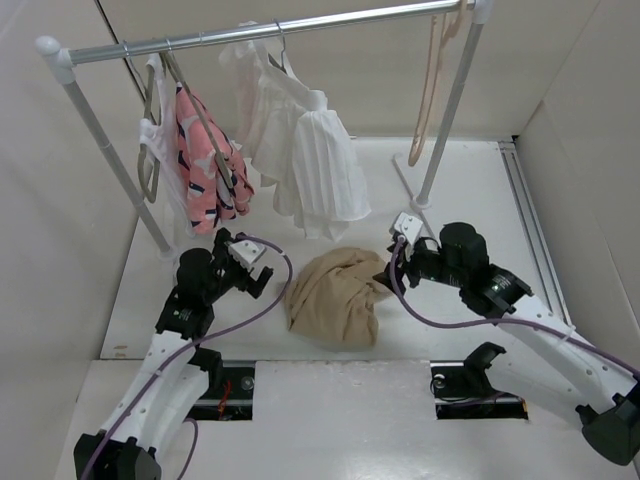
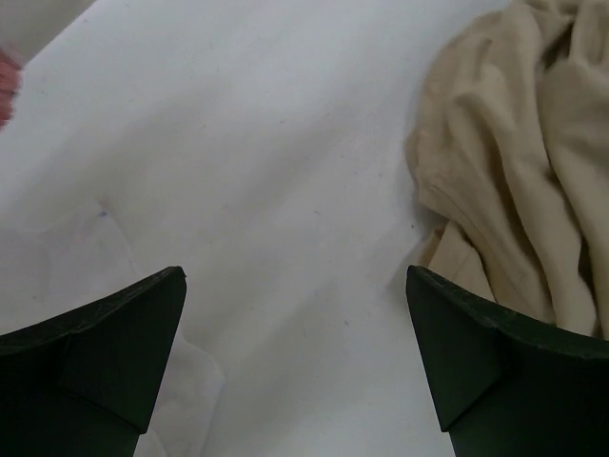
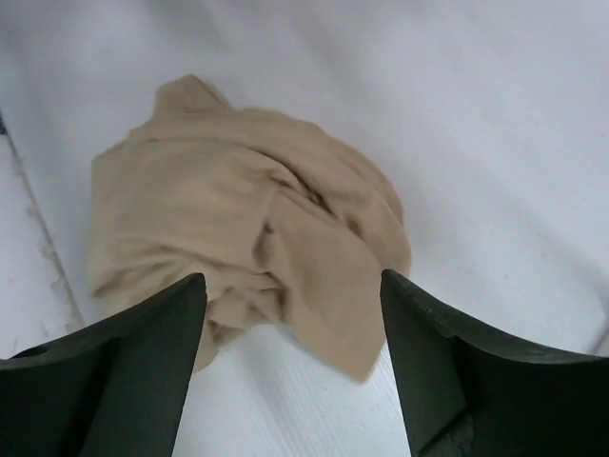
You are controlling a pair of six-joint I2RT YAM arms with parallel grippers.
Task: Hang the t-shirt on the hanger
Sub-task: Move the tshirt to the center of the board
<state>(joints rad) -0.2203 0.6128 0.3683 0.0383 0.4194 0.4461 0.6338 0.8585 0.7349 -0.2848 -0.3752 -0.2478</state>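
Observation:
The tan t-shirt lies crumpled in a heap on the white table between my two arms. It fills the right side of the left wrist view and the middle of the right wrist view. The pale beige-pink hanger hangs on the rail at the far right, next to the right post. My left gripper is open and empty, just left of the shirt. My right gripper is open and empty at the shirt's right edge.
A metal garment rack stands at the back. A pink patterned garment and white tops hang on it at the left and middle on grey hangers. The rack's right post stands behind my right gripper. Beige walls enclose the table.

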